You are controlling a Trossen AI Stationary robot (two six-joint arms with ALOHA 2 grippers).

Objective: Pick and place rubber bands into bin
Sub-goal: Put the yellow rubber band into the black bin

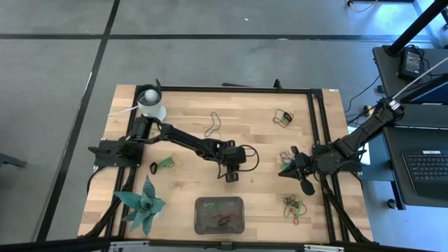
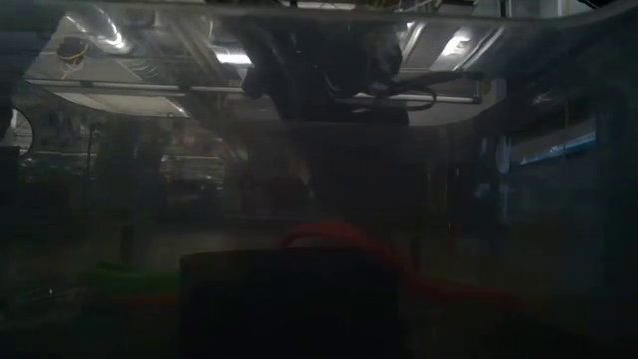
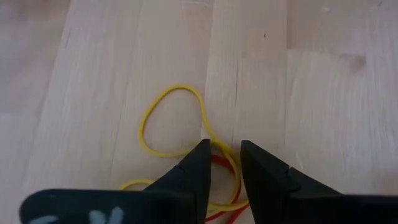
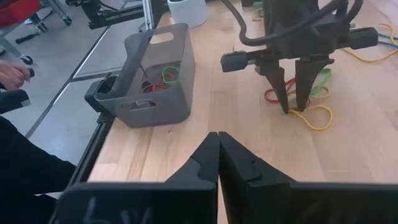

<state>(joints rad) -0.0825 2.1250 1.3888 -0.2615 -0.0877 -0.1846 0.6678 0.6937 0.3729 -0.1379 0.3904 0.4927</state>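
Left end effector (image 3: 221, 163) stands part-open astride a yellow band (image 3: 175, 121) on the bench (image 3: 323, 93), at twelve o'clock from the bin (image 1: 219, 213); seemingly nothing gripped. Light, limp loop: pinch one strand.

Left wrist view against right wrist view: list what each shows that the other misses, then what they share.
Left wrist only: wood grain close up, nothing else around. Right wrist only: the bin holding rubber bands, a white cup, the shut right gripper. Both: the left gripper down at the yellow rubber band on the table, jaws apart.
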